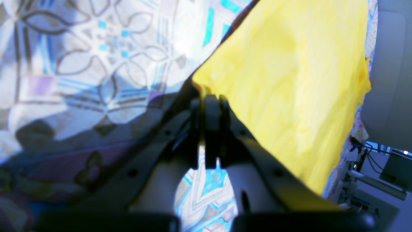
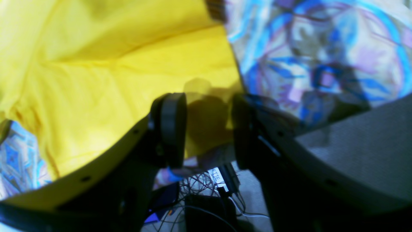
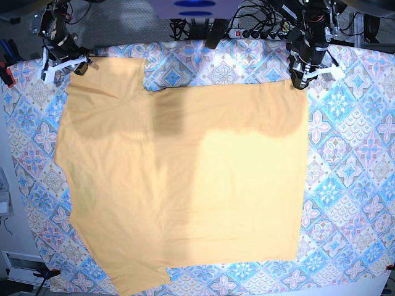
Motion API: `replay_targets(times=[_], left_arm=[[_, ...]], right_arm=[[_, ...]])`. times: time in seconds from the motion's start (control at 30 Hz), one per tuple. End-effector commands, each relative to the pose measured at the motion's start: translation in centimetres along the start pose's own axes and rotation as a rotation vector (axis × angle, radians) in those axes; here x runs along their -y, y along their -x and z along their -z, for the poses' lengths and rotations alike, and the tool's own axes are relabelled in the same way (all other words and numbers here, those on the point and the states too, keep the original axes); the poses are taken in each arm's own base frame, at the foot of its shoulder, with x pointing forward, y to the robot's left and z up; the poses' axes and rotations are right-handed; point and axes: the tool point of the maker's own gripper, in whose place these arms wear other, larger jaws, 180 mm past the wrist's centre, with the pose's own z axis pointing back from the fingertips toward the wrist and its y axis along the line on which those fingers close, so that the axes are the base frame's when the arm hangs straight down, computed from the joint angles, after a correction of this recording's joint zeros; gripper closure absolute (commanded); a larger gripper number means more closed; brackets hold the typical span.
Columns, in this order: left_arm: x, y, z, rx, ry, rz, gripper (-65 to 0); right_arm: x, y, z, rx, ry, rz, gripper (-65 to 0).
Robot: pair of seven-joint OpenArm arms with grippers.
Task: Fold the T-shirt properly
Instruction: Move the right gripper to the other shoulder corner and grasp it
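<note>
The T-shirt [image 3: 185,185] lies spread flat across the patterned tablecloth [image 3: 345,185], pale orange-yellow, with a sleeve at the lower left. My left gripper [image 3: 299,82] stands at the shirt's far right corner. In the left wrist view its fingers [image 1: 209,98] are pressed together on the edge of the yellow fabric [image 1: 289,80]. At the shirt's far left corner my right gripper [image 3: 79,66] hovers, and its jaws [image 2: 207,106] stand apart over the shaded yellow cloth [image 2: 96,80] with a clear gap between them.
Cables and a power strip [image 3: 247,28] run along the table's far edge and also show below the right gripper as tangled cables [image 2: 209,190]. A grey box with a black cable stands at the left edge. Bare patterned cloth [image 1: 80,64] borders the shirt.
</note>
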Motion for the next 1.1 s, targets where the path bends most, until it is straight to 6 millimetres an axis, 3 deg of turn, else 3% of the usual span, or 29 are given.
replay_targets(times=[0.0,0.23,0.43,0.6,0.83,1.07], left_arm=[[-0.5,0.7,-0.1,-0.037,-0.019,0.011,0.0],[-0.5,0.7,-0.1,-0.037,-0.019,0.011,0.0],[-0.5,0.7,-0.1,-0.037,-0.019,0.011,0.0],[-0.5,0.7,-0.1,-0.037,-0.019,0.011,0.0],[-0.5,0.7,-0.1,-0.037,-0.019,0.011,0.0],[-0.5,0.7,-0.1,-0.037,-0.019,0.011,0.0]], right_arm=[[0.0,0.7,-0.2,-0.033,-0.01,-0.002,-23.2],[-0.9,1.4,0.0,-0.059,-0.03,-0.015,-22.5],[-1.0,1.2,-0.1,-0.053,-0.033,-0.018,-15.7],[-0.8,0.8,-0.2,-0.04,-0.028,-0.015,-17.0],[-0.3,-1.7,-1.3,0.03,-0.011,-0.021,-19.2],[1.3,-2.6,-1.9,0.056,0.028,-0.005,-19.2]])
